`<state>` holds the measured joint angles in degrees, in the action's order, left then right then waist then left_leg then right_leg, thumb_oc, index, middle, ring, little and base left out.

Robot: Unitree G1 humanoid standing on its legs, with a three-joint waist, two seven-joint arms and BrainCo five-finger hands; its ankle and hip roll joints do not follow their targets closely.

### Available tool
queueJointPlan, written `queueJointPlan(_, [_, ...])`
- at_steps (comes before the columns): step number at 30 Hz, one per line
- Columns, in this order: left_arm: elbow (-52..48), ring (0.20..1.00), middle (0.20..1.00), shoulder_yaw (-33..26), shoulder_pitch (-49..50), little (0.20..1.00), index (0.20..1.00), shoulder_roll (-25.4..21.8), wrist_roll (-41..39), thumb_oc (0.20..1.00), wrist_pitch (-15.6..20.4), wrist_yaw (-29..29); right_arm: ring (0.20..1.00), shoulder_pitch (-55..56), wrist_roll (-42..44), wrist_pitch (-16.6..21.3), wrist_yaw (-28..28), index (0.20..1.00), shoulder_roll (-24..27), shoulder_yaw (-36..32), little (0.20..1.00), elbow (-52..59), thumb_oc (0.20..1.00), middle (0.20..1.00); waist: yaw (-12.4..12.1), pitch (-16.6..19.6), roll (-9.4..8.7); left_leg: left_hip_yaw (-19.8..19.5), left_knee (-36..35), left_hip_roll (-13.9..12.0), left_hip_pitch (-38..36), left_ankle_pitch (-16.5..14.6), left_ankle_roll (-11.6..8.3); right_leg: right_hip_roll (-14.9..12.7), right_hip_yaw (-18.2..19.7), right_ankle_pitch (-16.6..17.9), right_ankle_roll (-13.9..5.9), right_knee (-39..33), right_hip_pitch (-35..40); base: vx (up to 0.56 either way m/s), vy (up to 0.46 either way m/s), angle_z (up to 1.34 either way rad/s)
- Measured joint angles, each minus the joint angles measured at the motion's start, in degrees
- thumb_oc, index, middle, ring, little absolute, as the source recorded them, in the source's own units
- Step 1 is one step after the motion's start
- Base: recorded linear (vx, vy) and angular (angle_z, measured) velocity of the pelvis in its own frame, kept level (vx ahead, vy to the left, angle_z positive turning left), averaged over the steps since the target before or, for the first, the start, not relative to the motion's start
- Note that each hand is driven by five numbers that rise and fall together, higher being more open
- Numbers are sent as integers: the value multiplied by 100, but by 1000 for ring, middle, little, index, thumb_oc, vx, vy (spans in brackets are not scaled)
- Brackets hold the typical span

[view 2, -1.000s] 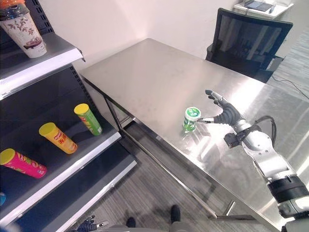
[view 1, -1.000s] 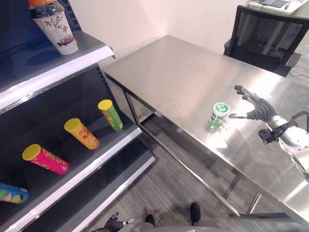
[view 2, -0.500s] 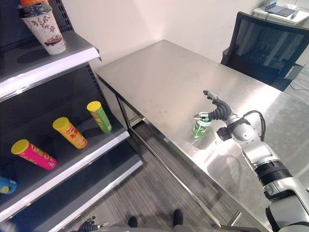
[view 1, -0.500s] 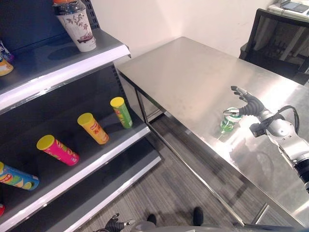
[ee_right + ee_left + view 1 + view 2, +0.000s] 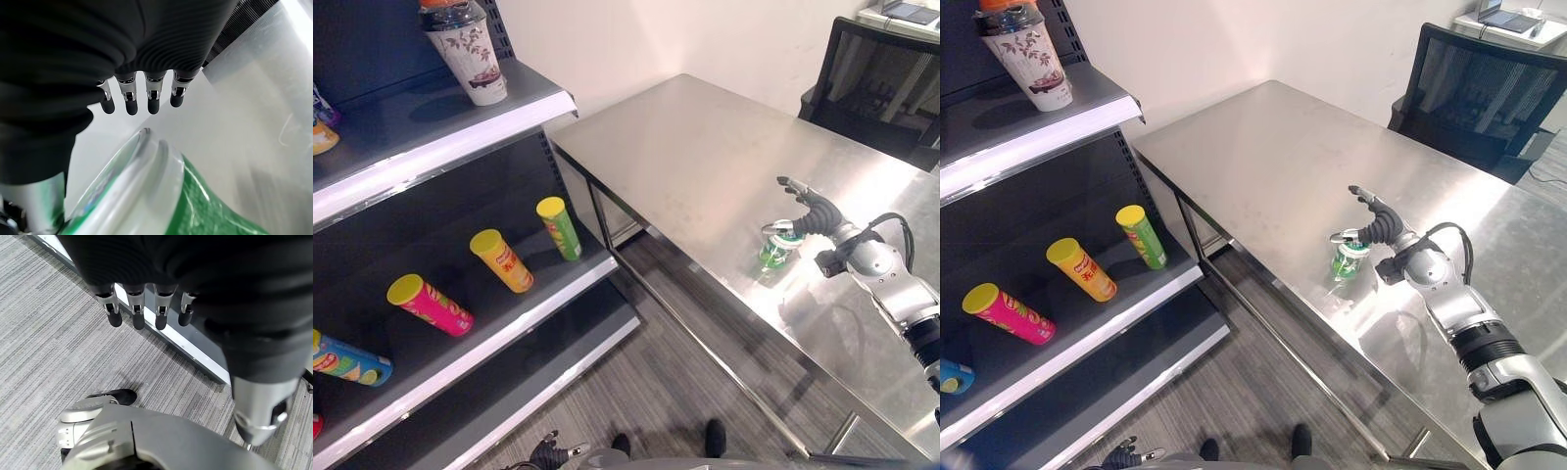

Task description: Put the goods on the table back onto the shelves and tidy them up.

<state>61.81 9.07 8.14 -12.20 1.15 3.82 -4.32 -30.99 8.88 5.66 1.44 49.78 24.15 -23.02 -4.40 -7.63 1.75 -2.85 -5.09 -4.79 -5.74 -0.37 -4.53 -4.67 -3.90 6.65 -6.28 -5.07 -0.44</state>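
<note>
A small green tub with a white lid [image 5: 775, 247] stands near the front edge of the steel table [image 5: 685, 147]. My right hand [image 5: 811, 215] is open right behind it, the thumb lying against the lid and the fingers stretched above and past it. In the right wrist view the straight fingers [image 5: 153, 100] reach over the tub's lid [image 5: 127, 188]. My left hand [image 5: 548, 453] hangs open low over the floor, its fingers [image 5: 137, 316] straight.
On my left the dark shelf unit [image 5: 460, 127] carries a patterned cup [image 5: 470, 54] on its upper board. A green tube [image 5: 558, 227], an orange tube [image 5: 502, 259], a pink tube [image 5: 429, 304] and a blue one [image 5: 342, 360] lie lower. A black chair [image 5: 881, 83] stands behind the table.
The camera shifted to show more of the shelf. My right hand closed in on the tub from the right, and its thumb now rests against the lid.
</note>
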Motion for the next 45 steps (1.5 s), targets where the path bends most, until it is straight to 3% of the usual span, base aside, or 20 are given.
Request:
queueJointPlan(9, [-10, 1000, 1000, -19, -17, 1000, 1000, 0, 1, 1000, -31, -11, 1000, 287, -320, 4, -232, 1000, -1, -332, 1000, 809, 1000, 1000, 101, 1, 18, 20, 11, 0, 48, 1, 3, 2, 24, 0, 2, 0, -64, 0, 0, 0])
queueJointPlan(21, [-26, 1000, 1000, -29, -156, 1000, 1000, 13, 3, 1000, -46, -5, 1000, 1010, -323, 91, -50, 1000, 301, -665, 1000, 1550, 1000, 1000, 163, -9, 47, 39, 9, -8, 61, 0, 2, 10, 34, -3, 2, 0, -85, -2, -5, 0])
queueJointPlan(32, [-34, 1000, 1000, -25, -168, 1000, 1000, 28, 6, 1000, -49, 0, 1000, 1181, -361, 107, 142, 1000, 484, -660, 1000, 1445, 1000, 1000, 255, -52, 87, 59, 0, -16, 60, -2, 3, 19, 47, -3, 1, 0, -95, 0, 0, 0])
queueJointPlan(45, [-33, 1000, 1000, -24, -192, 1000, 1000, 29, 4, 1000, -49, 0, 1000, 1154, -434, 96, 189, 1000, 211, -426, 1000, 992, 1000, 1000, 234, -117, -5, 54, 8, -16, 55, -2, 3, 19, 40, -2, 2, 0, -83, 0, 0, 0])
